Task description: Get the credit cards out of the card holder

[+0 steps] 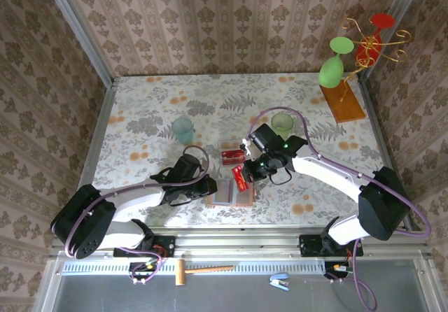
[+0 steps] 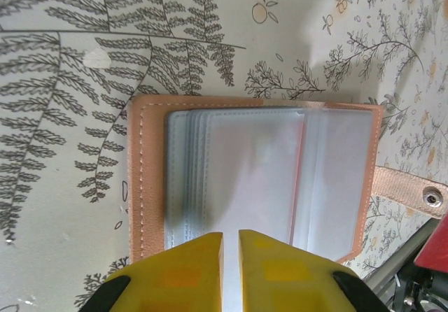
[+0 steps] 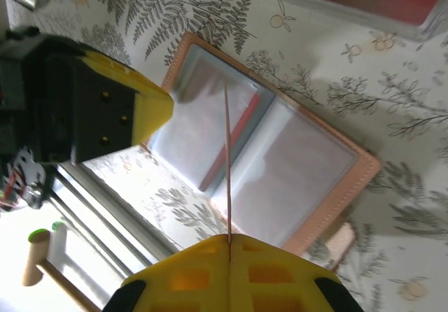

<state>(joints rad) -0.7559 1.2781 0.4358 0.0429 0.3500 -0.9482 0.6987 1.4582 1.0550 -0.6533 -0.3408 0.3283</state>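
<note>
The card holder (image 1: 231,194) lies open between both arms. The right gripper (image 3: 229,239) is clamped on one red credit card (image 3: 227,165), held edge-on just over it. The left gripper (image 2: 231,236) sits at the holder's rim, fingers nearly together; whether they pinch anything, I cannot tell.

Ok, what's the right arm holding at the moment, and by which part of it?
The right gripper holds a thin red plastic card, pinched by one edge between its shut yellow fingers.

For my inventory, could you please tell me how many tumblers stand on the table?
2: a teal tumbler left of centre, and a green tumbler right of centre.
</note>
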